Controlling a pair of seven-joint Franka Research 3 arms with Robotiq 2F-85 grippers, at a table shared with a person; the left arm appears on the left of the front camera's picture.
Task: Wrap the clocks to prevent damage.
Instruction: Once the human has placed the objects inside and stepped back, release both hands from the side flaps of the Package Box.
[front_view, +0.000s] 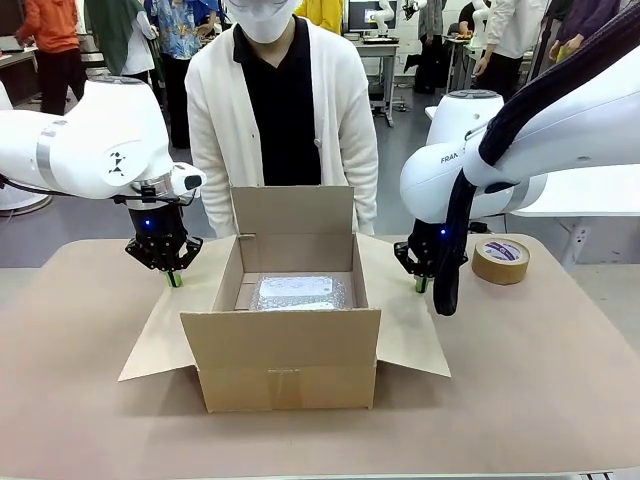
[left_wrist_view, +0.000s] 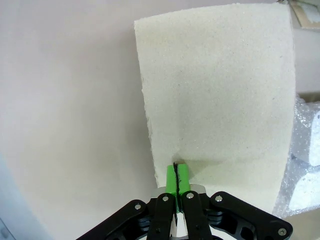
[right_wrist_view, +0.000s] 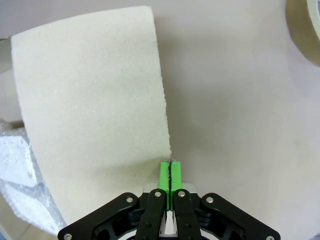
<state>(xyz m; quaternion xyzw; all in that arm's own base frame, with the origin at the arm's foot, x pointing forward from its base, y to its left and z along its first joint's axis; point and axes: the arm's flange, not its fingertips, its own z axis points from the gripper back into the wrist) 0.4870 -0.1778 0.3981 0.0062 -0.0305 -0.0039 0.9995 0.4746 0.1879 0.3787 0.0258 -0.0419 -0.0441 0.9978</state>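
1. On the table (front_view: 560, 390) we see an open cardboard box (front_view: 285, 350), side flaps spread.
2. The clocks (front_view: 298, 292), a shiny bubble-wrapped bundle, lie inside on its floor.
3. Our left hand (front_view: 174, 279), clenched empty, hovers at the edge of the left flap (left_wrist_view: 215, 90); contact we cannot tell.
4. Our right hand (front_view: 421, 284), clenched empty too, hangs beside the right flap (right_wrist_view: 90, 100).
5. A tape roll (front_view: 501, 260) sits nearby; the right wrist view catches its rim.

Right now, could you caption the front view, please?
Shut jaws flank the open cardboard box holding bubble-wrapped clocks, person behind.
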